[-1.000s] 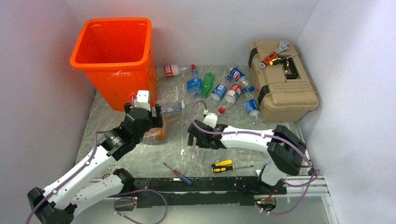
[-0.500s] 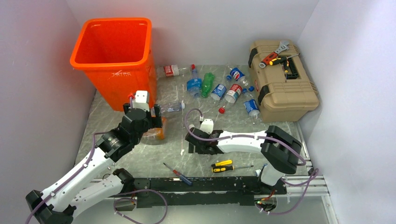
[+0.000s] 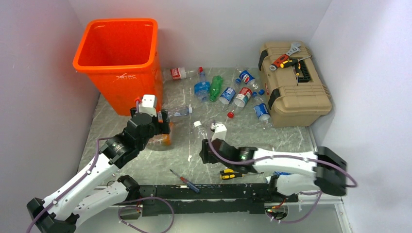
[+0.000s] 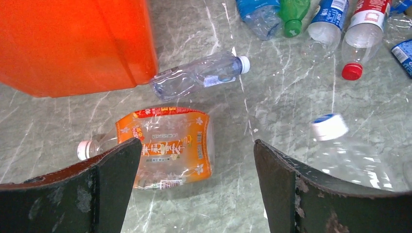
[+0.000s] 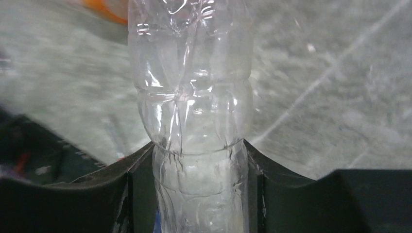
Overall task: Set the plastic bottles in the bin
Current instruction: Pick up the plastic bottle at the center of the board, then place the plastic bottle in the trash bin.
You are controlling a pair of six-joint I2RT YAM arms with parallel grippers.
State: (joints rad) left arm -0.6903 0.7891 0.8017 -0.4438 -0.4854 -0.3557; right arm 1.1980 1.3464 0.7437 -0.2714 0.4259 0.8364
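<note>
Upright on the bench (image 3: pixel 291 138), the bright-orange bin (image 3: pixel 128 90), open-topped, with only its own orange walls showing inside from the top view. All plastic bottles outside the bin, all but one lying on the bench, that one held above it by the right end effector. Just beside the bin's near right corner, a small clear bottle (image 3: pixel 180 111); a little nearer than that, in front of the bin's right side, an orange-labelled bottle (image 3: pixel 163 138). Right of the bin, a loose cluster: a red-labelled bottle (image 3: pixel 179 73), a blue-labelled bottle (image 3: pixel 201 88), a green bottle (image 3: pixel 216 86) and several more with blue or red labels beyond. In front of the bin's right corner, the left end effector (image 3: pixel 158 121), fingers spread wide and gripping nothing, the orange-labelled bottle showing between them in the wrist view. Farther right of the bin and nearer, the right end effector (image 3: pixel 209 148), fingers pressed against both sides of a white-capped clear unlabelled bottle (image 3: pixel 199 130). Well right of the bin, a tan toolbox (image 3: pixel 294 87), lid shut, contents hidden, with a wrench (image 3: pixel 293 48) and a red-handled tool (image 3: pixel 282 60) lying on top. Nearer than the bin and to its right, a yellow-handled screwdriver (image 3: pixel 232 172) and a red-handled screwdriver (image 3: pixel 184 180).
</note>
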